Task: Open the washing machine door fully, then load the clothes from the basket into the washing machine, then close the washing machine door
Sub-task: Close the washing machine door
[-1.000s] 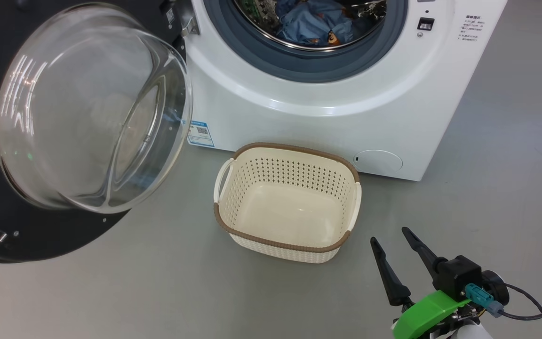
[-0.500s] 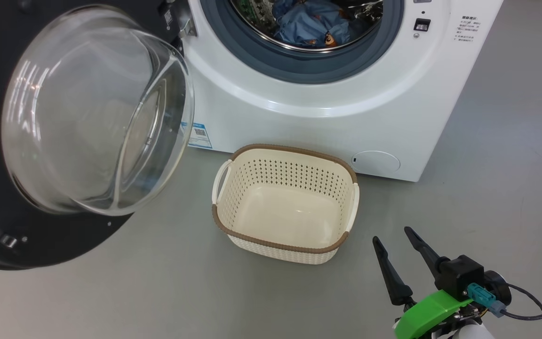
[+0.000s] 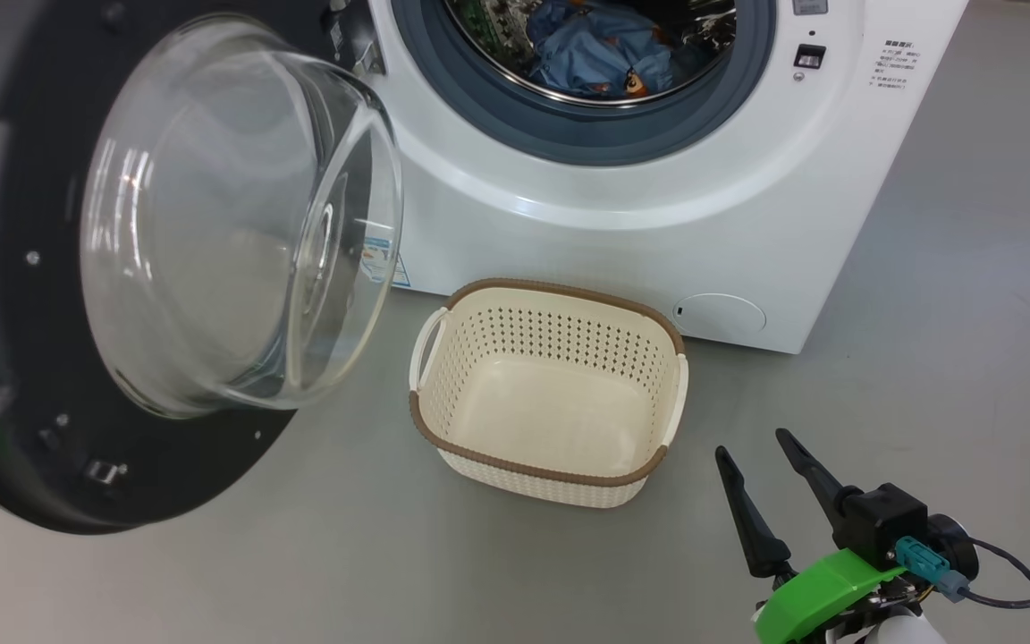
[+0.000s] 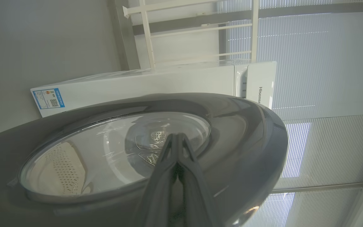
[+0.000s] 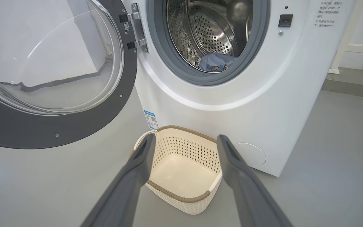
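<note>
On the floor (image 3: 944, 376) before the washer (image 3: 622, 233), in the head view, the basket (image 3: 551, 291) sits empty and the clothes (image 3: 600, 54) lie inside the drum (image 3: 484, 22). By my reading the loading is done and only the closing is left to you. The door (image 3: 77, 474) hangs swung out at the left, its glass (image 3: 238, 224) bulging toward the basket. Your right fingers (image 3: 738, 492) stand spread wide at the lower right, holding nothing, apart from the basket. In the left wrist view, your left fingers (image 4: 176, 142) are pressed tight together with nothing between them. They lie over the door's glossy outer face by the glass, but I cannot tell whether they touch it. In the right wrist view, the wide right fingers frame the basket, and the hinge (image 5: 135, 28) shows at the door's inner edge. A blue fold of the clothes rests low in the drum, just behind the grey seal (image 5: 162, 53). Expect the door to be stiff and fairly heavy, swinging only about that hinge. Its gloss will likely be slippery, so push rather than pinch. Set your push on the black rim at the side far from the hinge, not on the glass, which is the fragile part. Check that no cloth lies across the seal.
</note>
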You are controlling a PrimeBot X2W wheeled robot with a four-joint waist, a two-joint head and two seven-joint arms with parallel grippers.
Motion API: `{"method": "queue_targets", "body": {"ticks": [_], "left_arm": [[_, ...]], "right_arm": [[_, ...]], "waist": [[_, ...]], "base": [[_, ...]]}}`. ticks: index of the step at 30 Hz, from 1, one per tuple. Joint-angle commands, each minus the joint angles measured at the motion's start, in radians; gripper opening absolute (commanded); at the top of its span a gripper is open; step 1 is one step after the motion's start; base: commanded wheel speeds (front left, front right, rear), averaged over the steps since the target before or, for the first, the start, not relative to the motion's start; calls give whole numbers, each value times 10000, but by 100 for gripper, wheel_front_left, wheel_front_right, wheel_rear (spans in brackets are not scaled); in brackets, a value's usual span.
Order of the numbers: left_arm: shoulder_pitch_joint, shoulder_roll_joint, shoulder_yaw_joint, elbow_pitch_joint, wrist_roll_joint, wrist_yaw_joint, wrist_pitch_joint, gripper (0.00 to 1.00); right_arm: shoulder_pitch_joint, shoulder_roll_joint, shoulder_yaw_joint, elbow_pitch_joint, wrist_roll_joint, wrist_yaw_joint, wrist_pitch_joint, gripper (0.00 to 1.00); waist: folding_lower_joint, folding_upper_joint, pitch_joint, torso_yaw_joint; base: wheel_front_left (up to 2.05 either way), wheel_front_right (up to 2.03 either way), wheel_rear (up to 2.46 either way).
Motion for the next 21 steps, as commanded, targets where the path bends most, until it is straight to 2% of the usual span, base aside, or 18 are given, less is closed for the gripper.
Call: {"method": "queue_targets", "body": {"ticks": [1, 10, 21], "left_arm": [[154, 260, -13, -548, -98, 99, 332, 0], [843, -228, -342, -2113, -330, 664, 1321, 0], [1980, -1269, -660, -4949, -664, 1523, 1937, 0]], "right_arm": [[-26, 65, 253, -252, -14, 25, -49, 100], [53, 78, 220, -284, 27, 25, -49, 100], [199, 94, 219, -335, 167, 25, -49, 100]], "waist": [[0, 0, -49, 22], [0, 0, -168, -7], [0, 0, -338, -363]], "base": [[0, 0, 0], [0, 0, 0], [0, 0, 0]]}}
